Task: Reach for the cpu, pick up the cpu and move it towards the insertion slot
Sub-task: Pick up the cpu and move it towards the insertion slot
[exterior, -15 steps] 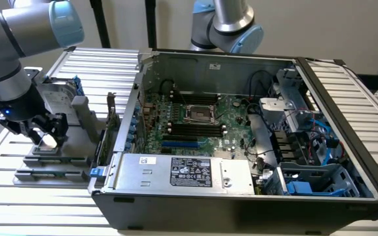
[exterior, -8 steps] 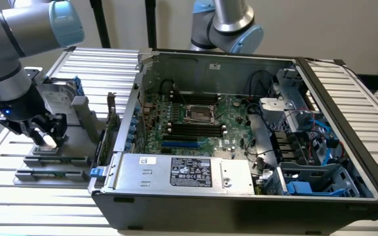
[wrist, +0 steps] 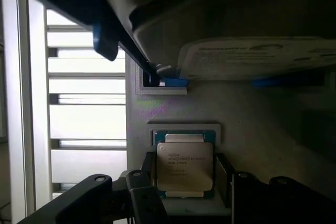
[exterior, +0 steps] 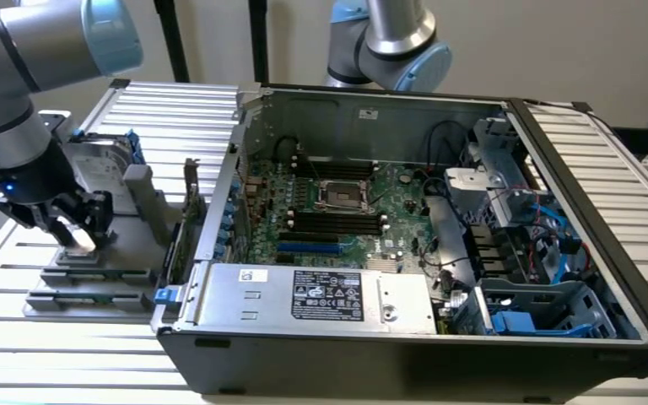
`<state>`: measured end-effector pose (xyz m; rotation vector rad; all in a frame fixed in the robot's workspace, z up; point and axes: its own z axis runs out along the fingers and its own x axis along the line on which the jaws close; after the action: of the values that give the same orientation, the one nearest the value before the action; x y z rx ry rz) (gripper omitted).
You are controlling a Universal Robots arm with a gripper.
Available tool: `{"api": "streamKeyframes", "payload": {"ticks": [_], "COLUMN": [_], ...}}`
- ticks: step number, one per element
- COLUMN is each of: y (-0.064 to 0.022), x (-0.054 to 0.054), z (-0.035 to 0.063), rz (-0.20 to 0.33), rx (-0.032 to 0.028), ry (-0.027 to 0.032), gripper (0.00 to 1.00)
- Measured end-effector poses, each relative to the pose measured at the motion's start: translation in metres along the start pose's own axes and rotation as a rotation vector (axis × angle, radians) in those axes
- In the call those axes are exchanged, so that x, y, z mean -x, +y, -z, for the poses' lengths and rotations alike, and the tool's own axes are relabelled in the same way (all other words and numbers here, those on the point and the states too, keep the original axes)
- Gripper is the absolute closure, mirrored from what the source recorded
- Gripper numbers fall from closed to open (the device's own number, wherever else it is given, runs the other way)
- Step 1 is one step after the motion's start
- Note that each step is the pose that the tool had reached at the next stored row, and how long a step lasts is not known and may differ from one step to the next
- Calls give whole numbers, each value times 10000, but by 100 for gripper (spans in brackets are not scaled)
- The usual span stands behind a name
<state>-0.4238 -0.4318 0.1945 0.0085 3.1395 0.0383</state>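
Exterior view, far left: robot arm [exterior: 14,101] reaches down over a grey holder [exterior: 90,277] on the slatted table [exterior: 31,337]. Jaws closed on the cpu [wrist: 185,166], one finger [wrist: 143,182] against each of two opposite edges, narrow gap only as wide as the chip. Cpu lies flat, metal top up, still seated in the holder's square recess, not lifted. Hard drive [exterior: 97,162] w/ blue brackets stands upright just behind the holder. Centre: open pc case [exterior: 414,363] on the same table, well apart from the cpu. Insertion slot [exterior: 341,196] sits on the board inside, shiny frame, dark centre, nothing in it. Black memory slots [exterior: 336,224] run just beside it, nearer the power supply [exterior: 318,295] at the case's front edge. Above the case's rear wall: elbow of a second arm [exterior: 397,42]. Exterior view's right: drive cage [exterior: 526,219] w/ blue parts and cables inside the case.
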Motion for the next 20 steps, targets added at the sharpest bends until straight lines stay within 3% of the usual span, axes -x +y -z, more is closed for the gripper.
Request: {"api": "streamKeyframes", "payload": {"ticks": [10,20], "y": [10,22], "x": [19,140], "z": [410,865], "rz": [0,-2], "rx": [-2,-1], "ry": [21,39], "gripper": [46,46]}}
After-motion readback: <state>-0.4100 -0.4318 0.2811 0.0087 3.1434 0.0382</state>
